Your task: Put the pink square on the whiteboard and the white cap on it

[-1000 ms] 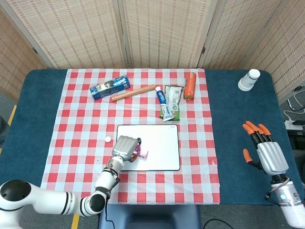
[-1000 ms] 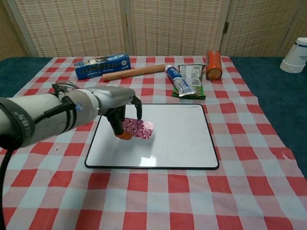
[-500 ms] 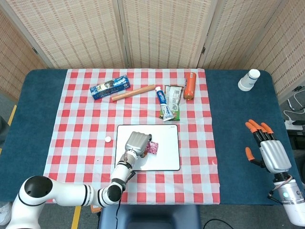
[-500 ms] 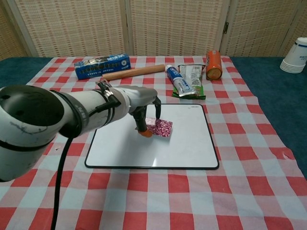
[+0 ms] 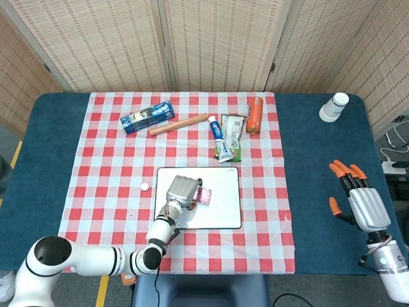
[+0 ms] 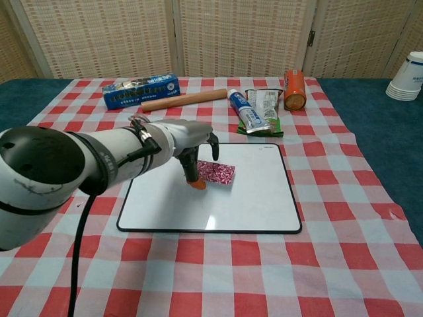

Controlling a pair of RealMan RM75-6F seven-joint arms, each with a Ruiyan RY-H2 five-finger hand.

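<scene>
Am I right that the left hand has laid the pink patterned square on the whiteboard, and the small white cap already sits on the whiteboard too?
Not quite. The left hand has laid the pink patterned square on the whiteboard, but the small white cap lies on the checked tablecloth, left of the board. The head view shows it.

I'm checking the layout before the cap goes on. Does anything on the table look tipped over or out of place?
Nothing looks spilled or damaged. The orange cylindrical bottle lies on its side at the far edge of the checked cloth. The small white cap sits on the cloth left of the whiteboard, while the pink square lies on the board.
</scene>
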